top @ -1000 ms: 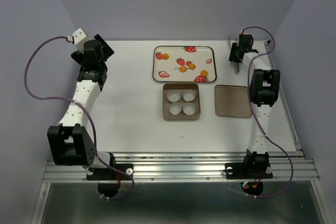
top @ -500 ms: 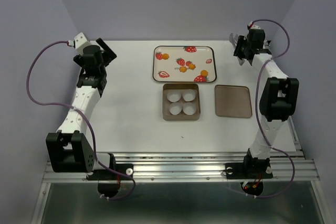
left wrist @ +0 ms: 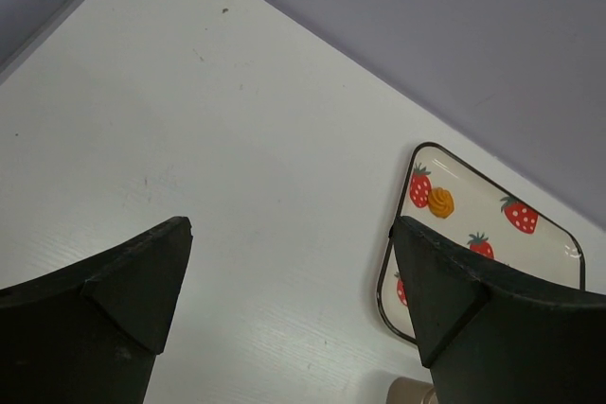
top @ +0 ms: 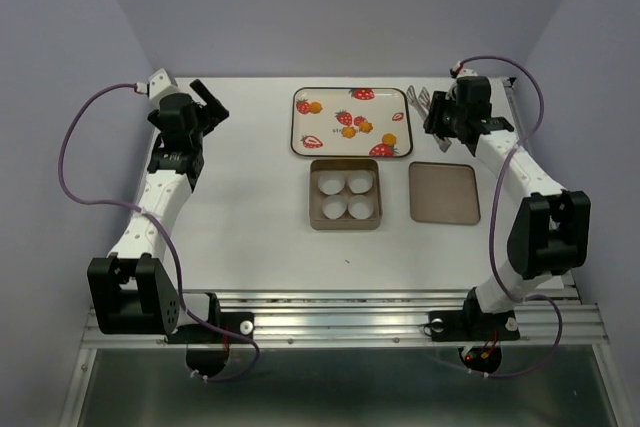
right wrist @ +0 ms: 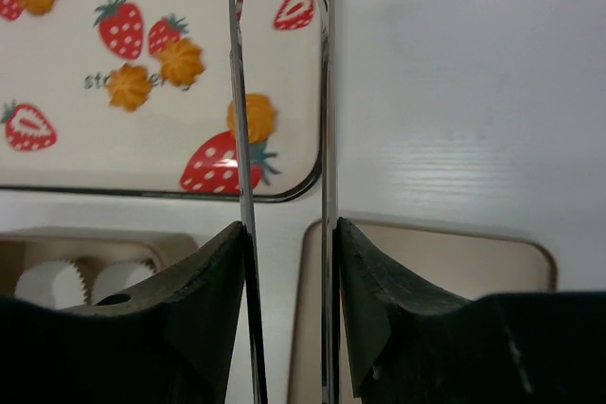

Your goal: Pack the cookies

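Note:
Four orange-yellow cookies lie on the strawberry-print tray (top: 327, 124): one at its left (top: 315, 107), two together in the middle (top: 357, 129), one at the right (top: 390, 139). My right gripper (top: 440, 117) is shut on metal tongs (top: 418, 99) and hovers by the tray's right edge. In the right wrist view the tong blades (right wrist: 237, 92) frame the right-hand cookie (right wrist: 251, 117), with my gripper (right wrist: 289, 224) at the bottom of the view. My left gripper (top: 210, 107) is open and empty at the far left, well away from the tray; it also shows in the left wrist view (left wrist: 294, 272), where only one cookie (left wrist: 440, 201) is visible.
A tan box (top: 345, 164) with several white fluted paper cups (top: 345, 194) stands just in front of the tray. Its flat lid (top: 444, 192) lies to the right of it, just left of my right forearm. Grey walls stand close behind the table.
My right arm has swung from the far right corner leftward to the tray's right edge, carrying the tongs. My left gripper has shifted slightly right and turned toward the tray.

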Robot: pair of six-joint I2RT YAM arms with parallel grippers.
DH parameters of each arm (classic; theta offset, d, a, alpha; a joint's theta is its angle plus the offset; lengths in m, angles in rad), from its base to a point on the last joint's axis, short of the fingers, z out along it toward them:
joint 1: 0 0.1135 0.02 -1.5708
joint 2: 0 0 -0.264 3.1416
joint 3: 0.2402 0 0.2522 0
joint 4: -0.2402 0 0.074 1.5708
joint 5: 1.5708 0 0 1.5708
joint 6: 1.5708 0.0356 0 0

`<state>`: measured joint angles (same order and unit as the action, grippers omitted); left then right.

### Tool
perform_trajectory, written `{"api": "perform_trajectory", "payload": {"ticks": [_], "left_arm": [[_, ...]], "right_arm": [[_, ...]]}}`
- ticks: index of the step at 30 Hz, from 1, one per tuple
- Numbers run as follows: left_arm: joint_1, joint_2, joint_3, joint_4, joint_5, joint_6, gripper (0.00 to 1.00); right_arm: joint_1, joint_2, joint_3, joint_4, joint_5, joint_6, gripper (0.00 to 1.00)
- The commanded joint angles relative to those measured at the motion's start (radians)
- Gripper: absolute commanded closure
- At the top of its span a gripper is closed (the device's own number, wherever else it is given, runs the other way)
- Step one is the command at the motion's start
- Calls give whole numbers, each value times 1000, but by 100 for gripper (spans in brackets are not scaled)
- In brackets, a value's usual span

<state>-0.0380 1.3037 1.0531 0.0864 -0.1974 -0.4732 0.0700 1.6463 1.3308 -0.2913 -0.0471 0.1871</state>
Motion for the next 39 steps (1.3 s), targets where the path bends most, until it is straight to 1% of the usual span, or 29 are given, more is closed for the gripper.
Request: {"api": "perform_trajectory", "payload": {"ticks": [1, 4, 8, 11, 19, 39], "left_arm": [[-2, -47, -30, 36, 35, 2, 1], [-3, -64, -45, 35, 41, 7, 1], [-5, -72, -54, 35, 49, 8, 1], [-7, -72, -61, 32, 55, 7, 1], [-7, -55, -50, 27, 58, 8, 1], [-7, -21, -45, 32, 64, -8, 1]], "right_arm": [[108, -106, -41, -43, 16, -11, 52], [154, -118, -53, -66, 42, -8, 51], [201, -95, -45, -89, 104, -11, 50], [227, -69, -30, -104, 183, -12, 47], [257, -26, -18, -147, 260, -15, 46], [257, 41, -36, -152, 193, -15, 44]]}}
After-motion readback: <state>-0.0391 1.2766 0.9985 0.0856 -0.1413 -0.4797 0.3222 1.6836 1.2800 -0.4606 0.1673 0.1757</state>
